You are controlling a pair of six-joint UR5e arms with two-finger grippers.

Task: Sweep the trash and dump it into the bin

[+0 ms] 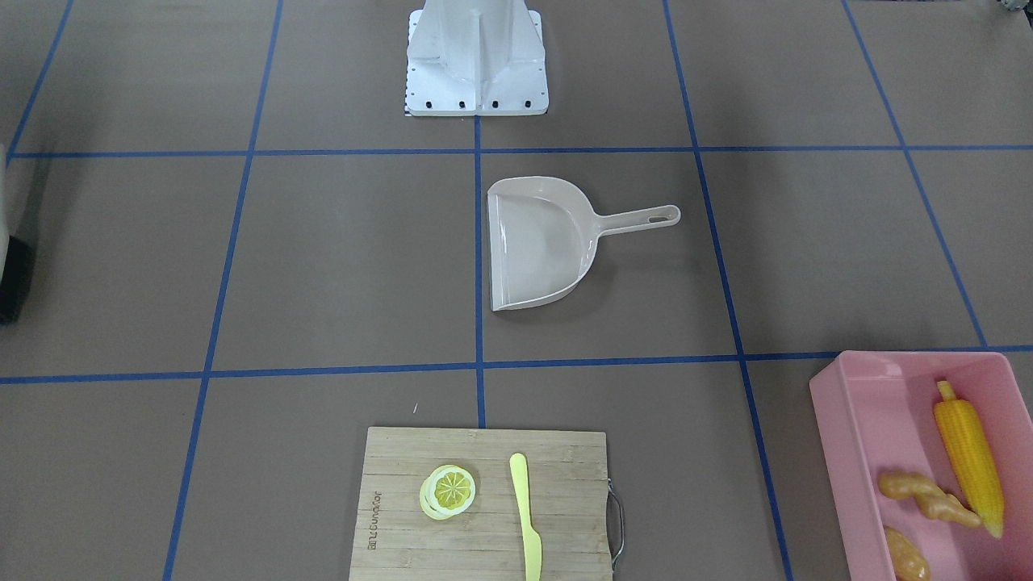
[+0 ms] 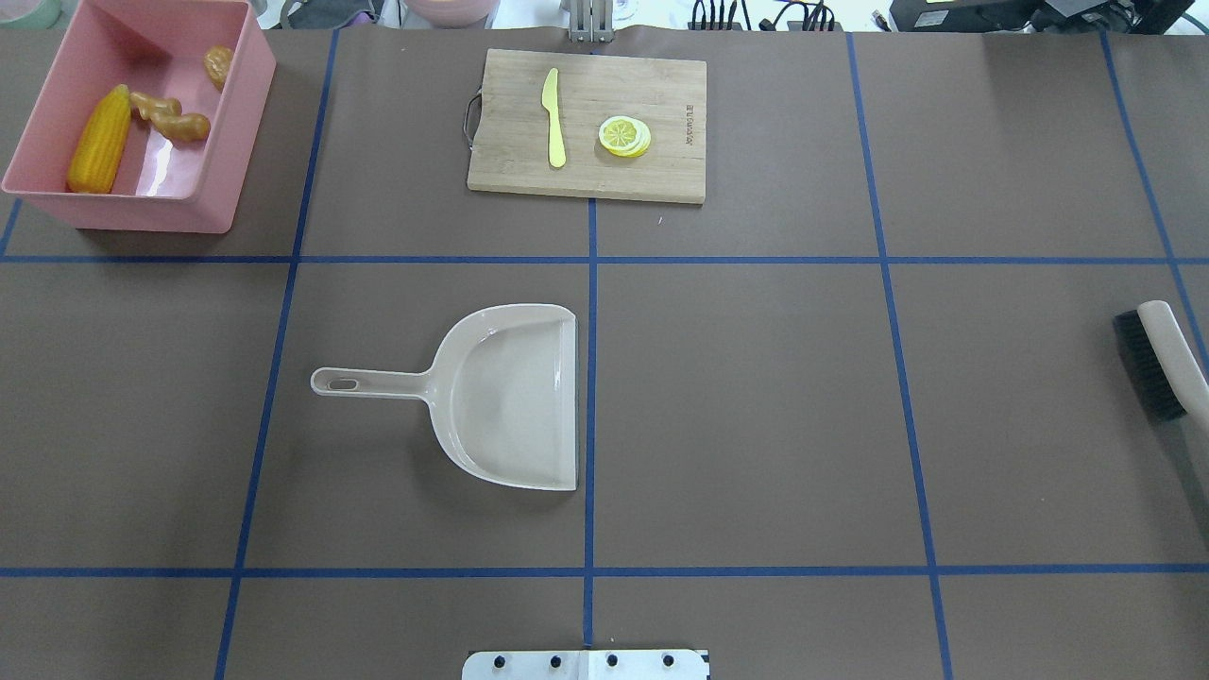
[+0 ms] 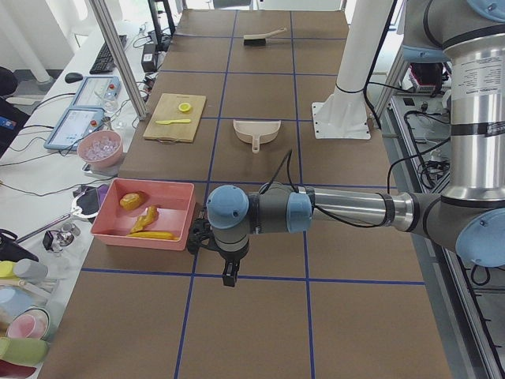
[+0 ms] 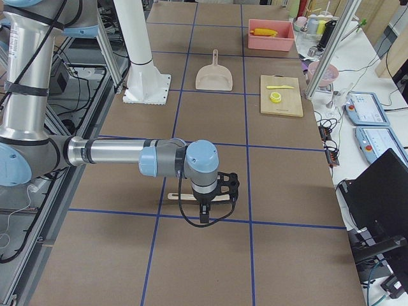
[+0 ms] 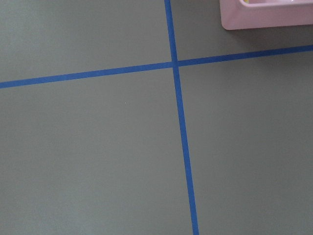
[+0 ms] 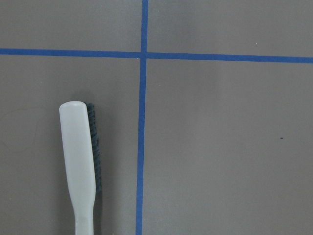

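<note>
The trash lies inside the pink bin [image 2: 142, 212] at the table's far left corner: a yellow corn cob [image 2: 99, 142], a tan ginger root [image 2: 172, 118] and a brown potato [image 2: 219, 64]. The beige dustpan [image 2: 515, 397] rests empty at the table's middle. A beige brush [image 2: 1162, 364] with black bristles lies flat at the right edge. My left gripper [image 3: 229, 276] hangs over bare table just beside the bin, whose corner [image 5: 264, 14] shows in the left wrist view. My right gripper [image 4: 203, 215] hovers above the brush [image 6: 78, 161]. I cannot tell whether either gripper is open or shut.
A wooden cutting board [image 2: 510, 142] at the far middle carries a yellow lemon slice [image 2: 623, 135] and a yellow knife [image 2: 553, 118]. The robot's white base [image 1: 476, 73] stands at the near edge. Blue tape lines grid the brown table.
</note>
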